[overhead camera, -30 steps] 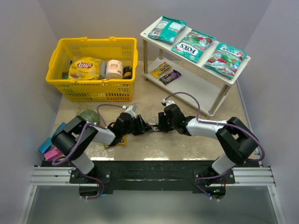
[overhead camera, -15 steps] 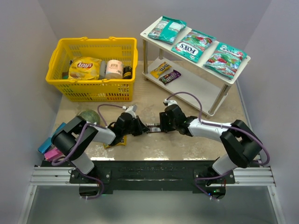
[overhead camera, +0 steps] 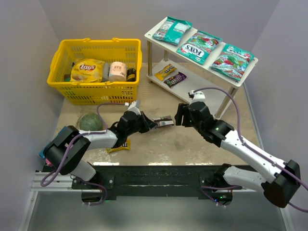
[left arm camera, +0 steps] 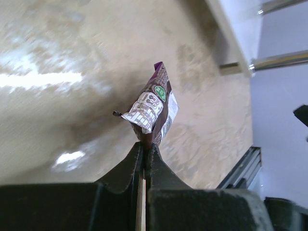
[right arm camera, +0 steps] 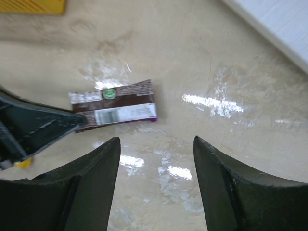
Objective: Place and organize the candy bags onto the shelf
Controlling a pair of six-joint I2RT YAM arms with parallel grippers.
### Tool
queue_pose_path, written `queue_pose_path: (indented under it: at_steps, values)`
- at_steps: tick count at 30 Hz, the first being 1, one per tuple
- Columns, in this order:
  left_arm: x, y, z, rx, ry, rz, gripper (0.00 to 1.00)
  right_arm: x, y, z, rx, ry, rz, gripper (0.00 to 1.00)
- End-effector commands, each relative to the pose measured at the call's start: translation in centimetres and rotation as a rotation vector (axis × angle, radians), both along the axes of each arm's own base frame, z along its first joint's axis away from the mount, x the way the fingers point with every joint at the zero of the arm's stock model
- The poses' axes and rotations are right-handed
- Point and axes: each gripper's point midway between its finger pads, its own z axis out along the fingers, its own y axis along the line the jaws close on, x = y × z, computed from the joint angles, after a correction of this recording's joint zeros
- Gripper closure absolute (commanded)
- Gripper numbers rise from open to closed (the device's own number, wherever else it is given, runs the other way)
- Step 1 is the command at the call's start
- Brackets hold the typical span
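Left gripper (overhead camera: 155, 123) pinched shut on one end of a brown-and-purple packet (overhead camera: 165, 121), free end aimed toward the shelf (overhead camera: 202, 90), over open table (overhead camera: 163, 144) in front of its lower board. Right gripper (overhead camera: 179, 116) spread wide, holding nothing, between packet and shelf. Three teal bags (overhead camera: 198, 46) in a row along the shelf's top board; two small packets (overhead camera: 171, 75) at the lower board's left end, remainder open.

Bright overhead light leaves white glare on the tabletop (right arm camera: 159, 43) beside the brown packet (right arm camera: 118, 108), and the left wrist view blurs behind it.
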Motion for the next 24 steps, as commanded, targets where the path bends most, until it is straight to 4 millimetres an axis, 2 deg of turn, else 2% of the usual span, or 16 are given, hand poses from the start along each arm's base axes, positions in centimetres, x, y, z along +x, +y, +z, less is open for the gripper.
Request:
queue_pose_path:
  at_steps: [1, 3, 7, 8, 11, 12, 13, 17, 18, 19, 20, 21, 22, 24]
  values:
    - [3.7, -3.3, 9.1, -0.193, -0.174, 0.066, 1.00, -0.7, -1.2, 6.1, 0.041, -0.087, -0.007, 0.32]
    - [4.6, -4.3, 10.9, -0.238, -0.207, 0.071, 1.00, -1.1, -1.2, 8.5, 0.077, -0.128, 0.011, 0.31]
    - [7.7, -6.6, 13.8, -0.314, -0.270, 0.117, 1.00, -2.6, -1.0, 13.0, 0.185, -0.223, 0.079, 0.28]
    - [8.5, -6.9, 14.3, -0.329, -0.278, 0.137, 1.00, -3.7, -0.5, 14.3, 0.235, -0.252, 0.136, 0.27]
    - [11.0, -9.4, 15.5, -0.377, -0.308, 0.154, 1.00, -4.5, 0.1, 16.2, 0.284, -0.292, 0.197, 0.26]
    - [12.1, -10.3, 17.4, -0.411, -0.334, 0.161, 1.00, -4.7, 0.3, 16.3, 0.280, -0.287, 0.220, 0.26]
    - [13.0, -11.3, 15.7, -0.393, -0.315, 0.166, 1.00, -5.0, 0.3, 16.0, 0.263, -0.272, 0.231, 0.26]
    - [16.4, -13.6, 15.3, -0.423, -0.326, 0.229, 1.00, -5.2, -0.4, 17.1, 0.223, -0.296, 0.242, 0.25]
    - [17.4, -14.2, 16.5, -0.443, -0.346, 0.245, 1.00, -5.4, -0.7, 17.4, 0.222, -0.308, 0.242, 0.24]
    - [17.9, -15.0, 15.1, -0.426, -0.339, 0.249, 1.00, -5.5, -0.8, 17.5, 0.222, -0.312, 0.240, 0.24]
    - [18.4, -15.4, 15.0, -0.420, -0.356, 0.257, 1.00, -5.6, -0.9, 17.6, 0.220, -0.313, 0.244, 0.24]
    - [19.1, -15.9, 16.0, -0.440, -0.375, 0.264, 1.00, -5.7, -1.1, 17.7, 0.221, -0.314, 0.239, 0.24]
    - [19.5, -16.4, 14.5, -0.426, -0.369, 0.273, 1.00, -5.7, -1.2, 17.6, 0.215, -0.312, 0.234, 0.24]
    - [20.5, -16.6, 13.7, -0.434, -0.388, 0.306, 1.00, -5.8, -1.4, 17.6, 0.215, -0.314, 0.231, 0.23]
